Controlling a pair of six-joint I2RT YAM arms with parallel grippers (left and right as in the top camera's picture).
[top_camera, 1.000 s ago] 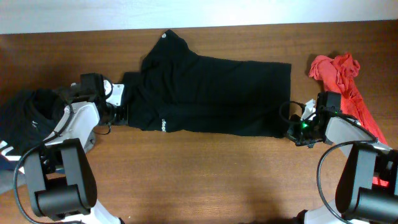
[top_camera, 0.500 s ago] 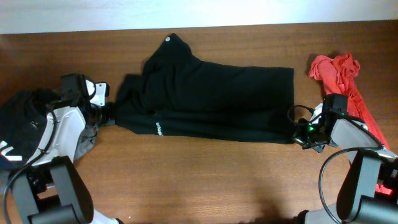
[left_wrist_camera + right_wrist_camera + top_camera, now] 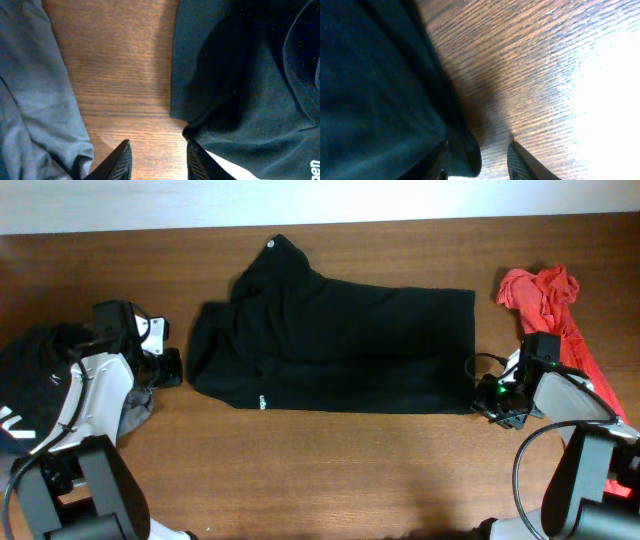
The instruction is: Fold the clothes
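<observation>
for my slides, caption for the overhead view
Left gripper and right gripper flank a black garment on the table.

The white-and-black left arm [image 3: 92, 395] stood at the left edge of the overhead frame, forearm angled upward and wrist bent toward the middle. Its left claw [image 3: 170, 367] pointed right, and its dark ridged fingers [image 3: 119, 161] were parted. At the right edge, the white-and-black right arm [image 3: 575, 395] reached inward. Its right claw [image 3: 484, 396] pointed left, and its fingers [image 3: 521, 159] were likewise apart.
</observation>
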